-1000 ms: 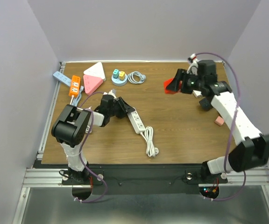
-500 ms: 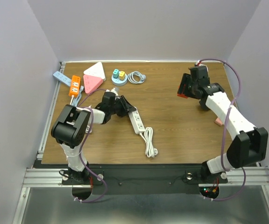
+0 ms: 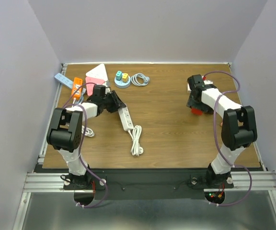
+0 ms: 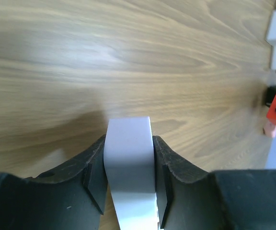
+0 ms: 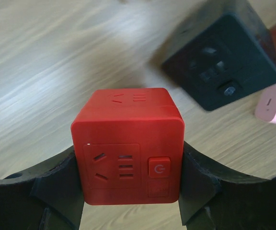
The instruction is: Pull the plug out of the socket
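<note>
My left gripper [image 3: 115, 103] is shut on the far end of a white power strip [image 3: 125, 119] that lies on the table left of centre. The strip's white cord [image 3: 136, 140] is coiled in front of it. In the left wrist view the strip [image 4: 128, 148] fills the gap between my fingers. My right gripper [image 3: 197, 109] is shut on a red cube socket [image 3: 196, 111] low over the table at the right. In the right wrist view the cube [image 5: 128, 153] shows slots and a power button, with no plug in those faces.
A black cube socket [image 5: 222, 60] and a pink adapter [image 5: 274, 103] lie just beyond the red cube. At the back left are an orange strip [image 3: 77, 87], a blue strip [image 3: 62, 80], two triangular sockets [image 3: 96, 79], a round socket [image 3: 122, 79] and a coiled white cable [image 3: 140, 79].
My left gripper has dragged the white strip and its cord to the left. My right gripper has carried the red cube right and down to the table beside the black cube.
</note>
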Robot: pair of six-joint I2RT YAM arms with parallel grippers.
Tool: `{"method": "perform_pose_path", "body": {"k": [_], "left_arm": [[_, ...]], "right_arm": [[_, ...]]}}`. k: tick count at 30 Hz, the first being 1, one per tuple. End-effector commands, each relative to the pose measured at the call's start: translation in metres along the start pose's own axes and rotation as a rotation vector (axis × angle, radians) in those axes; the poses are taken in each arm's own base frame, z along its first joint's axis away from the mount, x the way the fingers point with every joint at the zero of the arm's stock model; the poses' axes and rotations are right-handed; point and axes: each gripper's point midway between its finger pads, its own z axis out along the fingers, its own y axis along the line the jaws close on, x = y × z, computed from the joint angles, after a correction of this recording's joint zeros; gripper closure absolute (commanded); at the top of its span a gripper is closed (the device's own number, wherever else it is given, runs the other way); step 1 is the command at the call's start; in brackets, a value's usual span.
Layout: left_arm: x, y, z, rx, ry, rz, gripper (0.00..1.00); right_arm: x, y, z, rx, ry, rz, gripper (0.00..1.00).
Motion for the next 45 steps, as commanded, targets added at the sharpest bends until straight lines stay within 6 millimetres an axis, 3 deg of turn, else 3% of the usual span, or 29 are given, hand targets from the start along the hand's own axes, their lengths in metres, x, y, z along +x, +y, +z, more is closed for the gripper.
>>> {"method": "perform_pose_path", "body": {"k": [1,7,11,13,15,16,19,21,25,26,29,30,34,37,39,40,41,42,43,44,45], "left_arm": [[-0.033,0.019,-0.012,-0.078,-0.040,0.099,1.00],[-0.056,0.051,-0.008,-0.158,-0.015,0.115,1.00],[-0.074,0.086,-0.012,-0.210,-0.034,0.093,1.00],[-0.071,0.096,-0.014,-0.232,-0.018,0.078,1.00],[-0.079,0.113,-0.022,-0.253,-0.029,0.057,1.00],[-0.080,0.115,-0.024,-0.257,-0.030,0.058,0.93],[-0.088,0.116,-0.030,-0.269,-0.053,0.062,0.73],[-0.098,0.115,-0.035,-0.285,-0.085,0.068,0.60],[-0.119,0.115,-0.050,-0.335,-0.142,0.054,0.44],[-0.126,0.112,-0.057,-0.353,-0.169,0.054,0.28],[-0.140,0.104,-0.074,-0.381,-0.223,0.045,0.27],[-0.142,0.100,-0.078,-0.379,-0.235,0.043,0.02],[-0.152,0.079,-0.099,-0.358,-0.292,0.040,0.01],[-0.152,0.060,-0.113,-0.301,-0.325,0.030,0.01],[-0.152,0.038,-0.121,-0.217,-0.340,0.038,0.01],[-0.141,0.034,-0.119,-0.176,-0.319,0.021,0.01],[-0.130,0.015,-0.117,-0.062,-0.271,0.027,0.03],[-0.120,0.007,-0.116,-0.010,-0.256,0.028,0.05],[-0.107,-0.005,-0.111,0.032,-0.221,0.022,0.06],[-0.095,-0.021,-0.107,0.097,-0.185,0.052,0.09],[-0.085,-0.019,-0.102,0.099,-0.162,0.055,0.11]], "right_arm": [[-0.021,-0.024,0.015,0.126,-0.035,0.084,1.00],[-0.039,-0.037,0.036,0.207,-0.040,0.134,0.99],[-0.055,-0.053,0.047,0.252,-0.048,0.183,0.94],[-0.057,-0.047,0.050,0.212,-0.018,0.188,0.94],[-0.065,-0.034,0.044,0.136,-0.011,0.184,0.87],[-0.066,-0.022,0.039,0.064,0.006,0.186,0.73],[-0.072,0.003,0.024,-0.094,0.019,0.164,0.46],[-0.081,0.006,0.009,-0.149,-0.002,0.151,0.38],[-0.088,0.019,-0.022,-0.286,-0.007,0.145,0.20],[-0.090,0.020,-0.031,-0.307,-0.018,0.143,0.18],[-0.089,0.029,-0.050,-0.372,-0.012,0.114,0.10],[-0.089,0.030,-0.055,-0.377,-0.017,0.108,0.09],[-0.091,0.047,-0.079,-0.463,-0.037,0.060,0.08],[-0.083,0.098,-0.100,-0.657,-0.032,-0.059,0.09],[-0.094,0.123,-0.114,-0.740,-0.079,-0.118,0.09],[-0.094,0.135,-0.114,-0.765,-0.082,-0.134,0.10],[-0.090,0.153,-0.106,-0.781,-0.067,-0.153,0.11],[-0.105,0.167,-0.116,-0.820,-0.105,-0.153,0.12],[-0.108,0.178,-0.115,-0.840,-0.108,-0.152,0.12],[-0.105,0.197,-0.101,-0.852,-0.090,-0.157,0.13],[-0.120,0.211,-0.112,-0.891,-0.131,-0.152,0.14]]}}
